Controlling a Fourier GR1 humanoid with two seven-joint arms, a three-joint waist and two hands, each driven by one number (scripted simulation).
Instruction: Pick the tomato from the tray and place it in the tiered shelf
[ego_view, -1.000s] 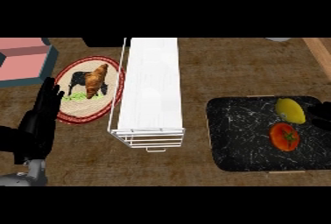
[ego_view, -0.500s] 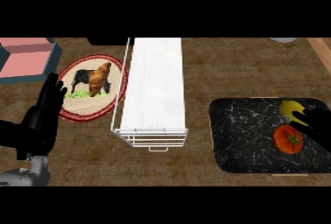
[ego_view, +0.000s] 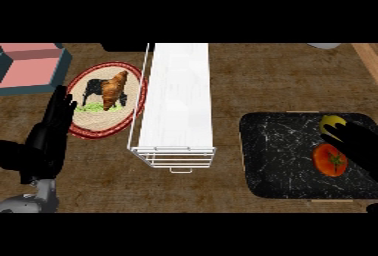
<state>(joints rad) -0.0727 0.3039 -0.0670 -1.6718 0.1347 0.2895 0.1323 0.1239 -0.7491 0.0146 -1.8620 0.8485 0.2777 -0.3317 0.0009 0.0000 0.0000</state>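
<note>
A red tomato (ego_view: 330, 159) with a green stem lies on the black marbled tray (ego_view: 284, 155) at the right. A yellow fruit (ego_view: 332, 121) sits just behind it. My right hand (ego_view: 360, 144) reaches in from the right edge, fingers spread over the tray, right beside the tomato and partly covering the yellow fruit; its fingers are not curled round anything. The white wire tiered shelf (ego_view: 176, 107) stands in the middle of the counter. My left hand (ego_view: 48, 137) rests at the left, fingers straight and pointing up, holding nothing.
A round plate (ego_view: 103, 99) with a rooster picture and red rim lies left of the shelf. A pink and teal box (ego_view: 29, 67) sits at the far left corner. Brown counter stretches between shelf and tray.
My right hand has come further in over the tray toward the tomato. The view has shifted slightly, so the tray and shelf sit a little lower and to the right.
</note>
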